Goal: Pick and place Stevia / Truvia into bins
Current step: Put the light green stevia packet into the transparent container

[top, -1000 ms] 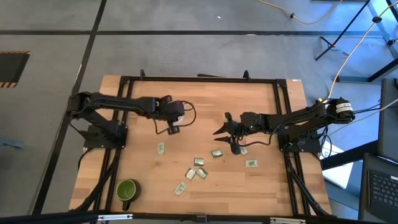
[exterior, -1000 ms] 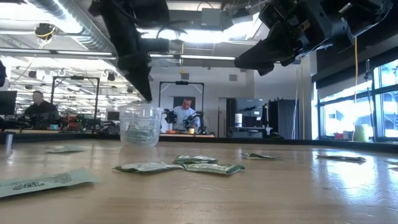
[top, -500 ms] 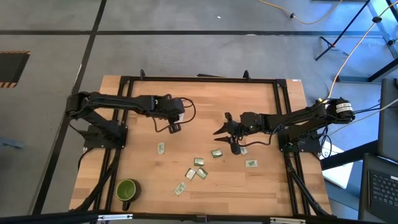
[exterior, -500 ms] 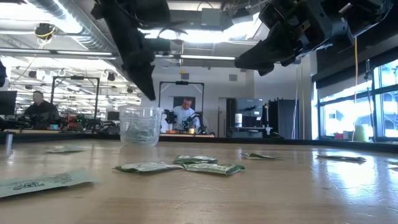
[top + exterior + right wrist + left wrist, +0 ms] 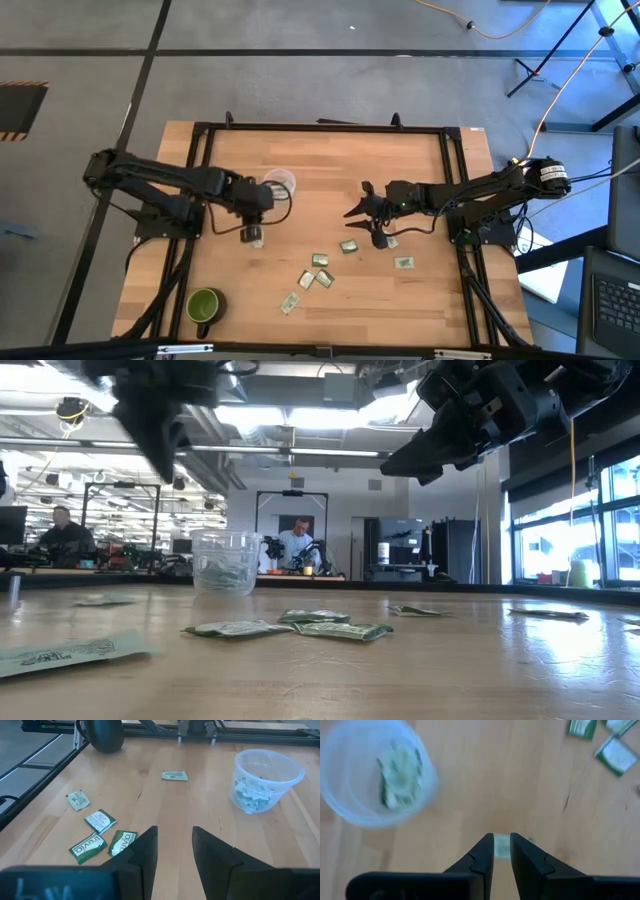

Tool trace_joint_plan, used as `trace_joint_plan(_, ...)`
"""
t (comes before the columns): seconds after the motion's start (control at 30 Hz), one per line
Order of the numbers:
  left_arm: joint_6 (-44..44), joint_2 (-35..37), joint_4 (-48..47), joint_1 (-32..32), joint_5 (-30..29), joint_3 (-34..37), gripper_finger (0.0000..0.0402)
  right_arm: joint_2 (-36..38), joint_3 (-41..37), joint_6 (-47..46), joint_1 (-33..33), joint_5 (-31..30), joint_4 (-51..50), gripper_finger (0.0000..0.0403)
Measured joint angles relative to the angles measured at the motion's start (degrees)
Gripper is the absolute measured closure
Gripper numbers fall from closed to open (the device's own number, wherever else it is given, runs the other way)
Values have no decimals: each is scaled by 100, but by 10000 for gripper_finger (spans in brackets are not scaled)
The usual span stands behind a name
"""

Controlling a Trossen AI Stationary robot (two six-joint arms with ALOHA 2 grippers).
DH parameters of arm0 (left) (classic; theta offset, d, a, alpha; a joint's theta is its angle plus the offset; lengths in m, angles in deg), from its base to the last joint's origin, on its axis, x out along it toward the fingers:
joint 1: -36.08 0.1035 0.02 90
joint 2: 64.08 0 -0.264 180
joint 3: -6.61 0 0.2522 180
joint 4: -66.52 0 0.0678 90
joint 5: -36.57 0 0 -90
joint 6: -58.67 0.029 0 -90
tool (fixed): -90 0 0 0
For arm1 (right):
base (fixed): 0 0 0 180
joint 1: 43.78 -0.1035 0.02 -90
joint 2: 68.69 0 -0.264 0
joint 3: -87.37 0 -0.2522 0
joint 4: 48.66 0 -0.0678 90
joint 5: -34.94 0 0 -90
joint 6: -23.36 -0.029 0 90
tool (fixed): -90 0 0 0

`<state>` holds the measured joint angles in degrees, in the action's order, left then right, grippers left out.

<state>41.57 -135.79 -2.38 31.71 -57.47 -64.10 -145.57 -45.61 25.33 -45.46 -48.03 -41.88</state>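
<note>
The clear cup [image 5: 280, 184] stands upright on the wood with sachets inside, as the left wrist view [image 5: 375, 775] shows. Several green-and-white sachets lie flat on the table, most in a loose group [image 5: 320, 262]. One sachet [image 5: 259, 240] lies apart from them. My left gripper [image 5: 251, 233] hangs above that one, with the sachet [image 5: 502, 846] showing just past its fingertips [image 5: 502, 836]. The fingers are open by a narrow gap. In the low view it [image 5: 150, 415] is well off the table. My right gripper [image 5: 365, 215] hovers open beside the group [image 5: 100, 832].
An opaque green mug [image 5: 204, 305] stands near the table's near-left corner. A black frame [image 5: 320, 127] runs along the table's edges. More sachets lie toward the right [image 5: 404, 263]. People sit at benches in the room behind [image 5: 296, 545].
My left gripper has swung away from above the cup, toward the table's near and left edges. It now sits over the lone sachet, and the cup is uncovered in the high view. The right arm and the sachets have stayed put.
</note>
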Motion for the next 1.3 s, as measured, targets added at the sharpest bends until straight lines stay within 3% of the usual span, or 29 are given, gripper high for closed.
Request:
trace_joint_plan(0.1,-311,-2,193,-363,-139,353,349,0,0,1,0,0,-13,278)
trace_joint_plan(0.37,-466,-6,1909,-850,-242,1454,347,0,0,20,-2,0,-16,278)
trace_joint_plan(0.57,-569,-37,2074,-1066,-715,1850,353,0,0,20,-1,0,-11,278)
trace_joint_plan(0.83,-817,-262,2305,-1227,-1000,2090,345,0,0,3,-1,0,-3,278)
trace_joint_plan(1.1,-869,-834,2539,-1251,-842,2186,318,0,0,4,0,0,3,278)
trace_joint_plan(1.3,-873,-1104,2566,-1253,-843,2158,330,0,0,5,-2,0,24,278)
